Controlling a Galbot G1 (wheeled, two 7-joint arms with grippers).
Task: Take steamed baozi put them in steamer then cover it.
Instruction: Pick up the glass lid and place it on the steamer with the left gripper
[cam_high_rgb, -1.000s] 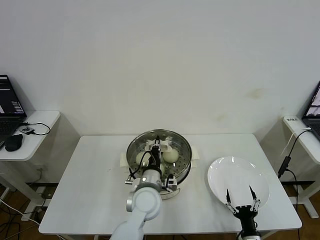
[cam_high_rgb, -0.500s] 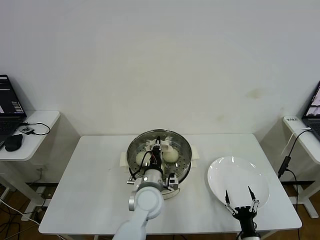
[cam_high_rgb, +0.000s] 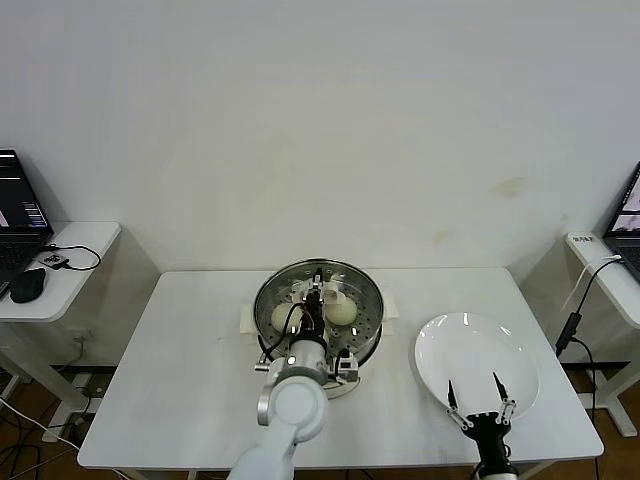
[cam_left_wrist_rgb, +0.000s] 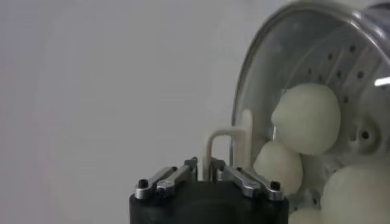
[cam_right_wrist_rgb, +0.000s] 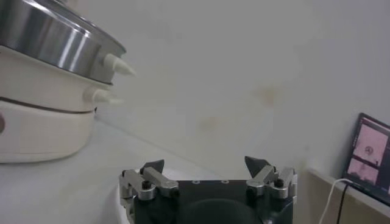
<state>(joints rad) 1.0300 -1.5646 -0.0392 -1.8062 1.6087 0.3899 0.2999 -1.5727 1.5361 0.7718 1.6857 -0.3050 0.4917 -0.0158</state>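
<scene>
The steamer (cam_high_rgb: 264, 318) stands mid-table with the cover (cam_high_rgb: 352, 284) resting on it. Through the glass I see steamed baozi (cam_high_rgb: 341, 312) inside; four show in the left wrist view, one of them (cam_left_wrist_rgb: 308, 117) against the perforated wall. My left gripper (cam_high_rgb: 318, 297) is over the middle of the lid. Its fingers stand a little apart on either side of the cream handle (cam_left_wrist_rgb: 226, 137), so it is open (cam_left_wrist_rgb: 205, 165). My right gripper (cam_high_rgb: 476, 387) hangs open and empty over the near edge of the white plate (cam_high_rgb: 480, 345). The right wrist view shows it open (cam_right_wrist_rgb: 206, 165), with the steamer (cam_right_wrist_rgb: 42, 36) off to one side.
A side table (cam_high_rgb: 70, 245) with a laptop and a mouse (cam_high_rgb: 27, 285) stands to the left. Another side table (cam_high_rgb: 600, 250) with a laptop and a hanging cable stands to the right. A white wall runs close behind the table.
My left gripper's fingers were shut on the cover's handle and have eased apart. The right gripper has drifted slightly to the left.
</scene>
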